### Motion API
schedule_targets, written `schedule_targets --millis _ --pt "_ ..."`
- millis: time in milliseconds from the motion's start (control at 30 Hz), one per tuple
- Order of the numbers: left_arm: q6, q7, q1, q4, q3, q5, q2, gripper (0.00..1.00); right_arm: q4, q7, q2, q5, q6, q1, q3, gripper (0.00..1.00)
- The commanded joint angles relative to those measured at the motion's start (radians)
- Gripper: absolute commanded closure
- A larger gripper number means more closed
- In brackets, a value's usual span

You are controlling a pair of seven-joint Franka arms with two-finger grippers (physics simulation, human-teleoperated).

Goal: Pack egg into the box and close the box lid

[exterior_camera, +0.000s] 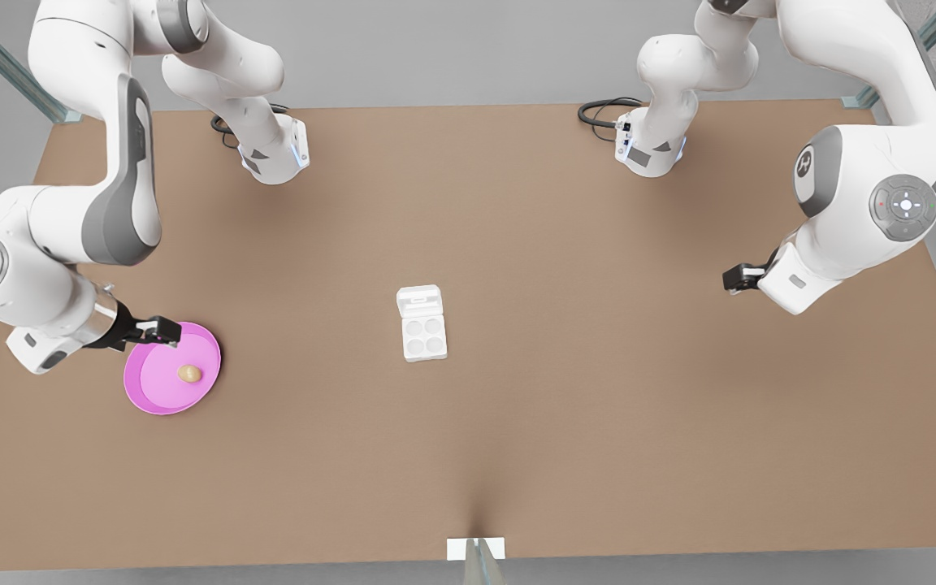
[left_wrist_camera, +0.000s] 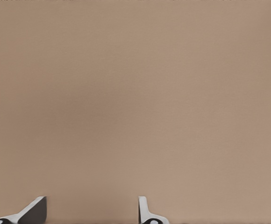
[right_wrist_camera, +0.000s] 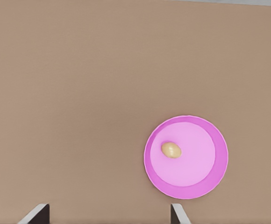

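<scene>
Resting on: the egg (exterior_camera: 189,373) lies on the pink plate (exterior_camera: 147,396) toward the front view's left, near the plate's middle, well apart from the box (exterior_camera: 424,338).
Box: white carton at the table's (exterior_camera: 517,455) centre, four round cups bare, none filled.
Box lid (exterior_camera: 419,299): folded back flat on the table behind the cups, its small raised tab up.
Right gripper (exterior_camera: 161,331): above the plate's far rim, short of the egg. In its wrist view the two fingertips (right_wrist_camera: 38,213) stand wide apart and grasp nothing — most of each finger is cut off by the frame edge.
Plate and egg from the right wrist: plate (right_wrist_camera: 219,158) whole, egg (right_wrist_camera: 171,150) off its centre.
Left gripper (exterior_camera: 740,278): over bare table at the front view's right, far from box and plate, waiting. Its fingertips (left_wrist_camera: 32,211) are spread with nothing between them — again cut off at the edge.
</scene>
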Motion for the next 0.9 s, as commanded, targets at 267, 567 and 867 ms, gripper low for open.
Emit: schedule_targets --millis 267,567,867 --pt "0.003 -0.006 -0.007 0.0 0.0 0.002 0.003 0.0 -0.248 -0.86 0.028 -0.079 0.276 -0.002 0.001 0.0" --pt "0.004 -0.006 -0.008 -0.002 0.0 0.002 0.013 0.0 -0.44 -1.335 0.08 -0.068 0.531 -0.065 0.002 0.0" --pt "0.012 -0.006 -0.008 -0.003 0.0 0.002 0.017 0.0 -0.401 -1.444 0.204 -0.037 0.54 -0.091 0.003 0.0"
